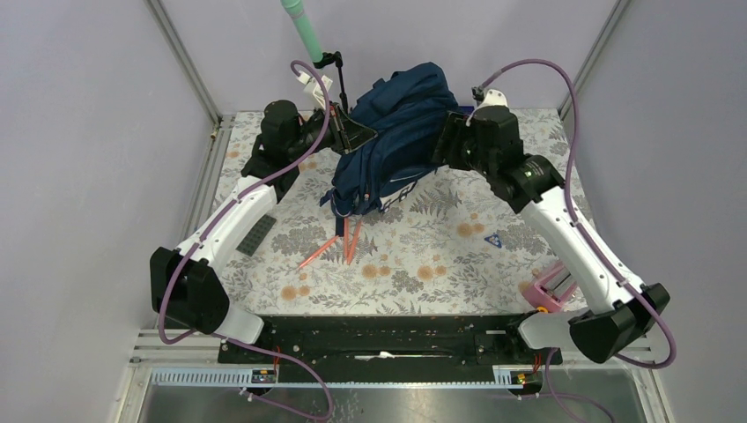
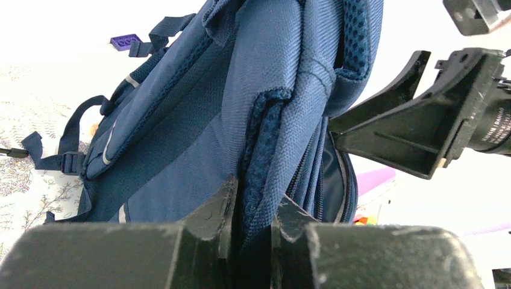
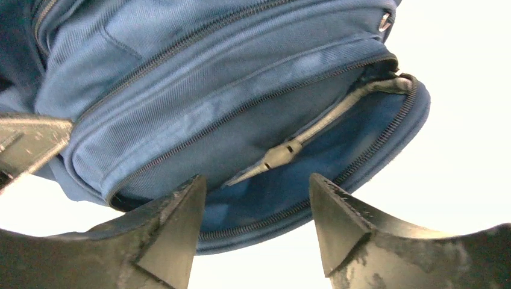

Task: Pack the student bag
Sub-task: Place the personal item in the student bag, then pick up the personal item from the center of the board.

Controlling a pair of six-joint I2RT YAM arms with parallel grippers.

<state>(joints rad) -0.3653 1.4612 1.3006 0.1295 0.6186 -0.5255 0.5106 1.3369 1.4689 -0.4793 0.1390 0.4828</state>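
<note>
The navy student bag (image 1: 401,123) is held up off the table at the back centre, its straps hanging to the table. My left gripper (image 1: 355,134) is shut on a padded edge of the bag (image 2: 283,78); its fingers (image 2: 212,208) pinch the fabric between them. My right gripper (image 1: 447,141) is open at the bag's right side. In the right wrist view the bag (image 3: 181,72) has an unzipped pocket with a grey zip pull (image 3: 280,155) just above my open right gripper (image 3: 256,183). The right gripper holds nothing.
Orange-red pens (image 1: 339,247) lie on the floral cloth below the bag. A black flat piece (image 1: 255,234) lies at the left, a small blue triangle (image 1: 493,240) and a pink item (image 1: 553,284) at the right. A teal tube on a stand (image 1: 302,26) rises at the back. A purple brick (image 2: 125,41) lies beyond the bag.
</note>
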